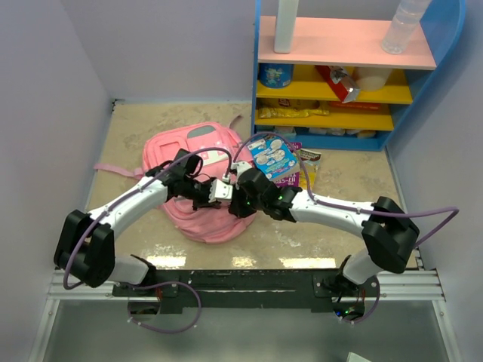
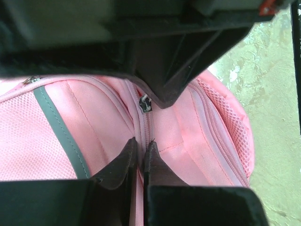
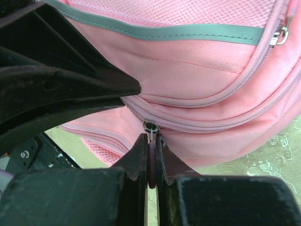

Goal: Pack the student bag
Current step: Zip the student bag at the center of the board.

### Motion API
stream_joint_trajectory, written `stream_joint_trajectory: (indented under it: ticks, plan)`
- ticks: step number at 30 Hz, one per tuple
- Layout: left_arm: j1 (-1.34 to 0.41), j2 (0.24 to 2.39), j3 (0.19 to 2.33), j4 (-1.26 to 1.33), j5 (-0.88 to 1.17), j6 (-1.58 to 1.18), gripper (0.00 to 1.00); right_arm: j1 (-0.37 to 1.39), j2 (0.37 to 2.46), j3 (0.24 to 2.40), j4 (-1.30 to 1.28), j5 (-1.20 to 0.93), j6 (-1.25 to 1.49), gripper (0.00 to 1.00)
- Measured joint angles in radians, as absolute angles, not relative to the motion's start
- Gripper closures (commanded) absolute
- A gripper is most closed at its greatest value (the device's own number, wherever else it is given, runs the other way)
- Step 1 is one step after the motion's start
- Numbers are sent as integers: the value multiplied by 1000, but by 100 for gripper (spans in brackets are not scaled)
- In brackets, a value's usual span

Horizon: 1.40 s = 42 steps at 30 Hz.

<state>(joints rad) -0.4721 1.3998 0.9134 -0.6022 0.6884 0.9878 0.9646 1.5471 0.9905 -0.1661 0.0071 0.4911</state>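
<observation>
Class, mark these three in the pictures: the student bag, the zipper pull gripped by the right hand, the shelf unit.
student bag (image 1: 170, 151), top view, its upper pink panel.
zipper pull (image 3: 151, 165), right wrist view, its pink tab.
shelf unit (image 1: 343, 41), top view, its pink top board.

Both arms reach forward and bend inward, the wrists meeting midway between the bases. Left arm (image 1: 128, 204): left end effector (image 2: 141, 143), fingers nearly together, pinching a seam of the student bag (image 2: 183, 136). Right arm (image 1: 339, 215): right end effector (image 3: 150, 139), fingers clamped on a zipper pull (image 3: 151, 162).
</observation>
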Motion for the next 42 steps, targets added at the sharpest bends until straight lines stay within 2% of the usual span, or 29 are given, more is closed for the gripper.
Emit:
stream_joint_trajectory:
  ticks: [15,27,35,42]
  plan:
    - [-472,1330,920,-682,677,1140,100,810,1495,981,-229,-107,459,100]
    - [-456,1330,976,-818,665,1347,100,722,1564,1061,-276,-203,411,100]
    - [-440,1347,982,-844,619,1439,100,719,1665,1152,-292,-190,387,100]
    - [-435,1350,982,-848,591,1464,100,718,1738,1198,-260,-91,364,100]
